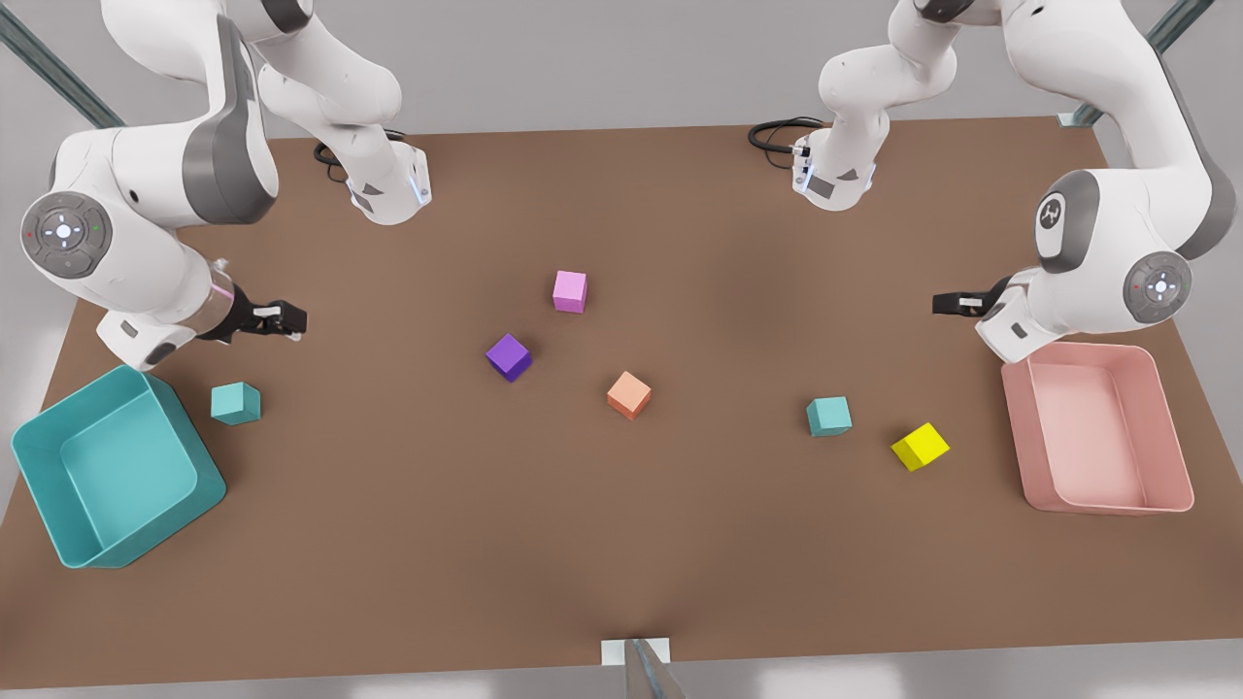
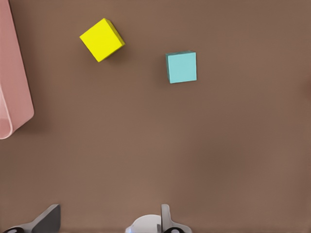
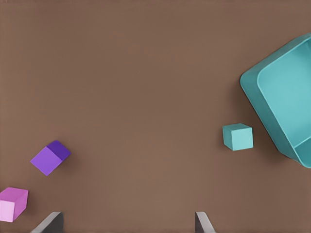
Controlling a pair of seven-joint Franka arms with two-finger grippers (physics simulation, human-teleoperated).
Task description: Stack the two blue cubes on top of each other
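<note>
Two blue cubes lie apart on the brown table (image 1: pixel 621 544). One blue cube (image 1: pixel 236 403) (image 3: pixel 238 137) rests beside the teal bin (image 1: pixel 112 466) (image 3: pixel 286 102) at the front view's left. My right gripper (image 1: pixel 289 318) (image 3: pixel 127 222) hovers open above the table just behind it, holding nothing. The other blue cube (image 1: pixel 828 416) (image 2: pixel 181 67) sits toward the front view's right, next to a yellow cube (image 1: pixel 920 447) (image 2: pixel 101 40). My left gripper (image 1: pixel 944 303) (image 2: pixel 107 219) hangs open and empty near the pink bin (image 1: pixel 1097 427) (image 2: pixel 12 82), some way behind that cube.
A purple cube (image 1: pixel 509 356) (image 3: pixel 50 158), a pink cube (image 1: pixel 570 291) (image 3: pixel 12 204) and an orange cube (image 1: pixel 629 394) are scattered around the table's middle. Both arm bases stand at the far edge.
</note>
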